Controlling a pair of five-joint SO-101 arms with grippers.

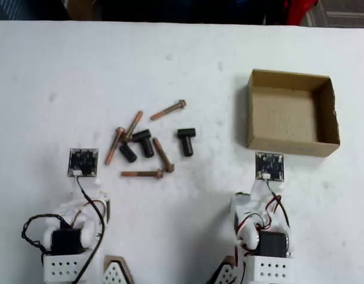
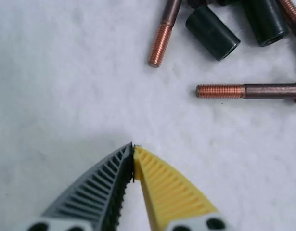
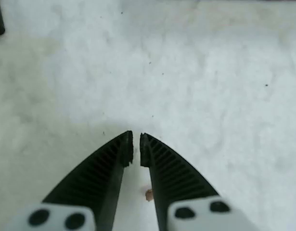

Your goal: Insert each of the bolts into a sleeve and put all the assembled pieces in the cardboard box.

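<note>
Tabletop (image 1: 182,59), white, carries everything. From the high view the open-topped cardboard box (image 1: 288,144) sits at the right, well apart from the loose pile in the middle: five copper bolts (image 1: 168,110) and five black sleeves (image 1: 186,141). That view hides both sets of fingertips under the wrist cameras; the wrist views supply them. Left gripper (image 2: 133,148), its grey and yellow fingers pressed tip to tip, grips nothing; it sits near the pile's edge, where two threaded bolt ends and two sleeve bores show close up. Right gripper (image 3: 136,139), a sliver of gap between its black tips, holds nothing above bare table.
</note>
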